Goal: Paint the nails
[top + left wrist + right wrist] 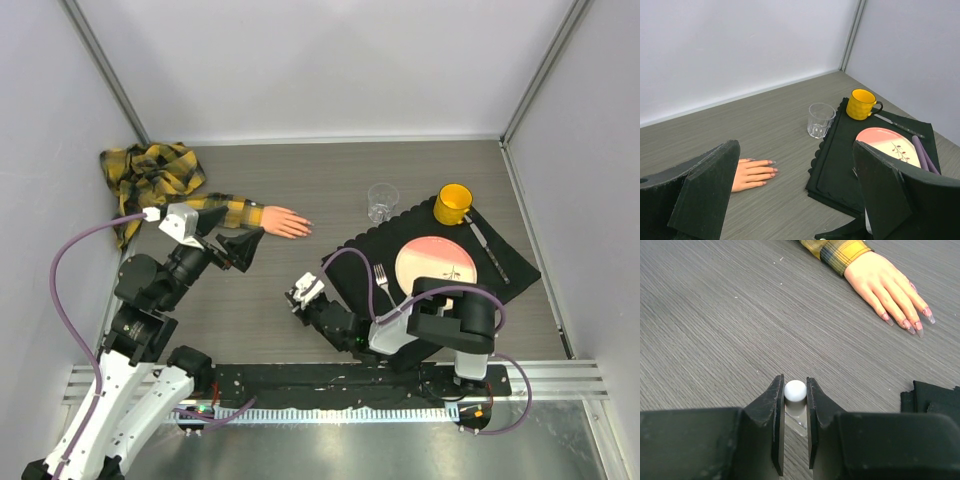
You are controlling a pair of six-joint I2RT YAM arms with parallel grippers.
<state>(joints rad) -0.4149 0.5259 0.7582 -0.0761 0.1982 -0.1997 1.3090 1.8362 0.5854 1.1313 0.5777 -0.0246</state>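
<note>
Table (330, 170), grey wood grain, carries everything. Black mat (365, 255) sits on its right half, in front of my right arm. Plaid sleeve (150, 172) is bunched in the far-left corner, its cuff running toward centre.

Left gripper (795, 185) has its jaws wide apart with nothing between them. It hangs over the cuff, just beside the wrist of the fake hand (285, 222). Right gripper (794, 385) is low over bare table left of the mat, jaws nearly together, clamped on the bottle (795, 391).

Pink plate (435, 262) is mid-mat. The hand lies flat, palm down, fingers pointing at the mat but well apart from it. Yellow mug (453, 203) stands on the mat's far corner, and a clear glass (383, 201) is just off the mat, left of the mug. Knife (488, 245) lies right of the plate, fork (382, 277) left of it.

Bottle: small, clear, with its round white cap showing between the fingertips. I can't tell whether it's touching the table.

Nails (919, 329) are long and pinkish-clear at the fingertips, near the right gripper but not touching it.
</note>
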